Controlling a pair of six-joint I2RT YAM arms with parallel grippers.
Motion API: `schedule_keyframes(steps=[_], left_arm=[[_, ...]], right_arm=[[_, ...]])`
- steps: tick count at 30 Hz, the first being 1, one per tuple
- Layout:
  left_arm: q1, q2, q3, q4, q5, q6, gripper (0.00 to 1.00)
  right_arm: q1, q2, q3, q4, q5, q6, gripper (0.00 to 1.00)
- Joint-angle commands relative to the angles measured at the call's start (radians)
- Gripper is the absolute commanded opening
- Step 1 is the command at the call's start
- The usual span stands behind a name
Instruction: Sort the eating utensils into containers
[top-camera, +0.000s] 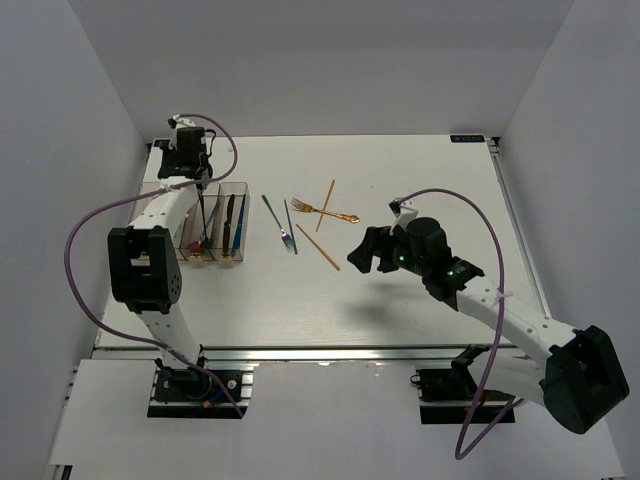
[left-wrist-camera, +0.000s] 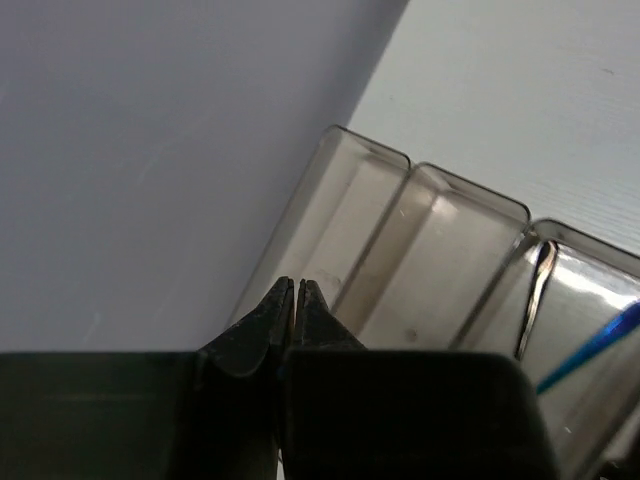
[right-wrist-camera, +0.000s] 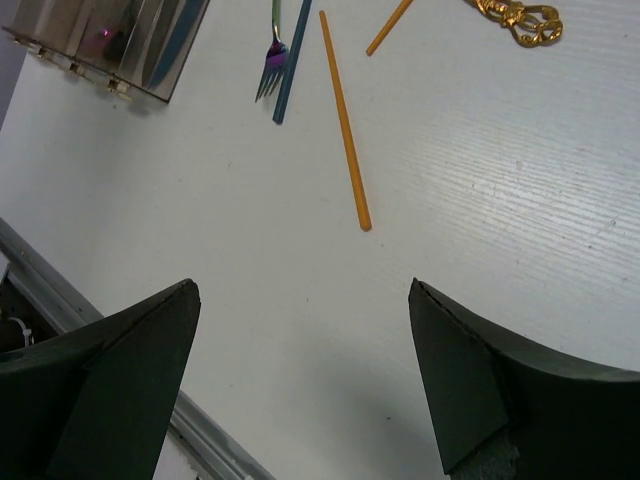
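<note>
We look down on a white table (top-camera: 300, 310) where four clear plastic containers (top-camera: 205, 190), joined side by side in a row, sit at the nine o'clock side, close to the table's left edge and the grey wall (left-wrist-camera: 150, 150). Dark and blue pieces lie lengthwise inside them. From the left wrist we make out a black utensil (left-wrist-camera: 540, 290) and a blue utensil (left-wrist-camera: 595, 345) in the third bin from the wall.

Five slim utensils lie loose near the table's middle, a little toward twelve o'clock. There is a teal piece (top-camera: 271, 210) and a fork with purple tines (top-camera: 289, 235). A long orange stick (top-camera: 317, 246) lies beside them, and a second orange stick (top-camera: 326, 205) crosses an ornate gold fork (top-camera: 340, 216).

The left tool (left-wrist-camera: 295, 290) hangs over the containers' far end by the wall, its tips pinched together with nothing between them. The right tool (right-wrist-camera: 302, 290) hovers above bare table at four o'clock of the loose group. Its jaws are spread wide and hold nothing, and the near end of the long orange stick lies just ahead of it.

Bare table stretches from three o'clock round to six o'clock. A metal rail (top-camera: 330, 348) runs along the near edge, and plain walls close in the left, far and right sides.
</note>
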Motion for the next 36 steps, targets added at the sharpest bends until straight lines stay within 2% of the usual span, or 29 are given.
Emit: schedule_keyframes(steps=[1, 10, 11, 14, 15, 17, 19, 22, 25, 26, 27, 28, 29, 30, 31, 34, 35, 36], left_arm=[[0.011, -0.022, 0.060, 0.204, -0.061, 0.216, 0.00], [0.044, 0.018, -0.118, 0.425, 0.055, 0.191, 0.03], [0.079, 0.021, -0.127, 0.444, 0.065, 0.188, 0.03], [0.090, 0.041, -0.150, 0.477, 0.071, 0.177, 0.16], [0.090, 0.050, -0.161, 0.491, 0.056, 0.176, 0.29], [0.090, 0.055, -0.169, 0.512, 0.039, 0.161, 0.44], [0.092, 0.050, -0.179, 0.529, 0.030, 0.157, 0.64], [0.092, 0.034, -0.182, 0.543, 0.035, 0.147, 0.67], [0.090, -0.002, -0.155, 0.488, 0.028, 0.070, 0.79], [0.090, -0.043, -0.123, 0.434, 0.033, 0.009, 0.86], [0.087, -0.066, -0.103, 0.405, 0.050, -0.019, 0.91], [0.087, -0.095, -0.086, 0.376, 0.114, -0.048, 0.98], [0.083, -0.151, -0.060, 0.338, 0.140, -0.059, 0.98], [0.083, -0.181, -0.043, 0.308, 0.151, -0.079, 0.98], [0.074, -0.210, -0.025, 0.282, 0.153, -0.100, 0.98], [0.072, -0.330, 0.066, 0.069, 0.163, -0.296, 0.98], [0.072, -0.365, 0.072, -0.033, 0.179, -0.420, 0.98], [0.072, -0.447, 0.033, -0.063, 0.215, -0.454, 0.98]], right_arm=[[0.005, -0.067, -0.023, 0.026, -0.051, -0.040, 0.89], [0.003, -0.090, -0.023, 0.030, -0.064, -0.043, 0.89], [0.005, -0.088, -0.023, 0.030, -0.061, -0.044, 0.89], [0.005, -0.085, -0.022, 0.030, -0.054, -0.049, 0.89], [0.005, -0.081, -0.020, 0.030, -0.051, -0.050, 0.89], [0.005, -0.073, -0.016, 0.033, -0.049, -0.055, 0.89], [0.005, -0.050, -0.009, 0.033, -0.046, -0.061, 0.89], [0.005, -0.005, 0.004, 0.034, -0.049, -0.066, 0.89], [0.014, 0.068, 0.030, 0.050, -0.052, -0.087, 0.89], [0.038, 0.099, 0.052, 0.027, -0.035, -0.104, 0.89], [0.057, 0.176, 0.126, -0.001, -0.008, -0.147, 0.89], [0.078, 0.224, 0.180, -0.109, 0.079, -0.170, 0.89], [0.118, 0.311, 0.269, -0.149, 0.191, -0.199, 0.89], [0.132, 0.347, 0.270, -0.177, 0.192, -0.208, 0.89], [0.143, 0.382, 0.343, -0.200, 0.231, -0.217, 0.89], [0.160, 0.517, 0.479, -0.266, 0.274, -0.254, 0.85], [0.166, 0.553, 0.518, -0.289, 0.302, -0.260, 0.84], [0.169, 0.630, 0.562, -0.356, 0.322, -0.265, 0.78]])
